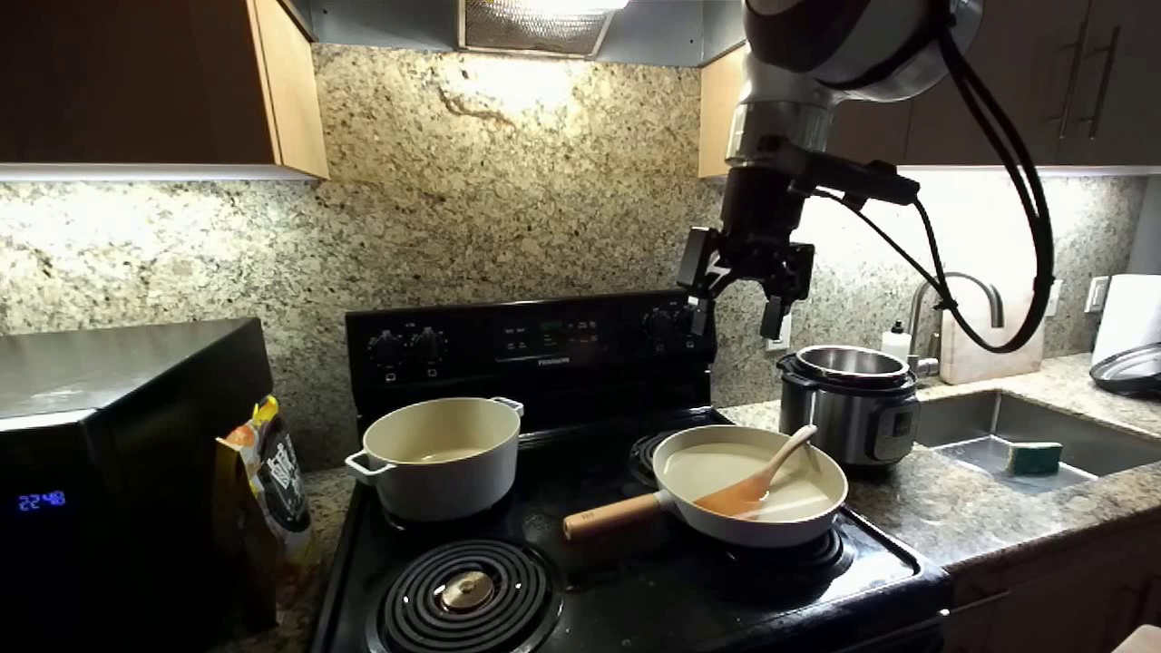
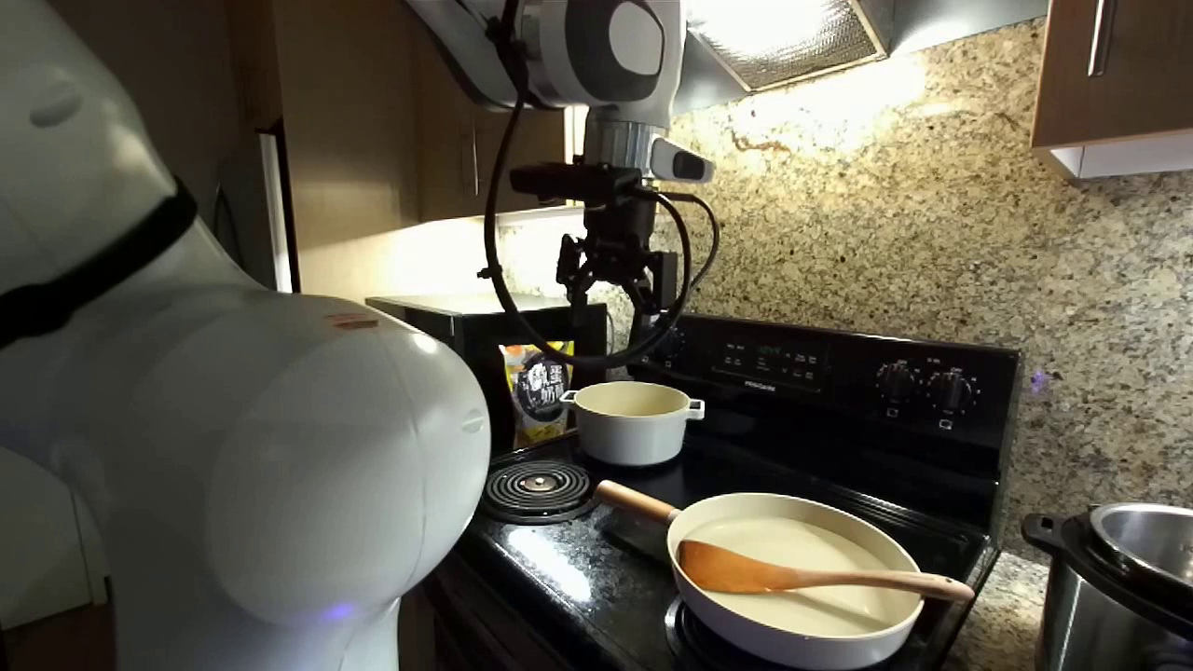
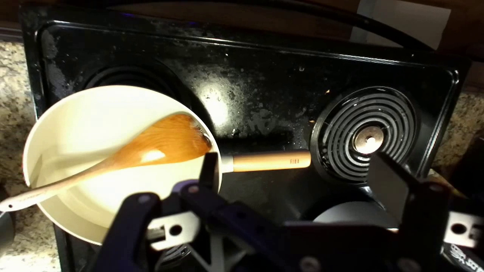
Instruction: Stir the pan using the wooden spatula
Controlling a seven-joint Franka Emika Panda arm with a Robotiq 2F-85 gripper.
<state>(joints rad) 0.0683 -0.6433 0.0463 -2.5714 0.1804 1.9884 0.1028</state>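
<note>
The pan, cream-white with a light wooden handle, sits on a right-hand burner in both exterior views (image 1: 753,530) (image 2: 792,643) and at left in the wrist view (image 3: 109,105). The orange-brown wooden spatula (image 1: 746,492) lies in it, blade down near the handle side, its pale handle resting over the opposite rim; it also shows in an exterior view (image 2: 736,568) and in the wrist view (image 3: 162,141). My gripper (image 1: 736,319) is open and empty, pointing down, high above the stove and apart from pan and spatula; its fingers also show in an exterior view (image 2: 610,319) and the wrist view (image 3: 295,164).
A deeper cream two-handled pot (image 1: 444,481) stands on the back burner. A steel cooker (image 1: 843,408) stands on the counter beside the pan. A bare coil burner (image 1: 467,589) is in front of the pot. A snack bag (image 2: 539,391) leans by the microwave. A range hood hangs above.
</note>
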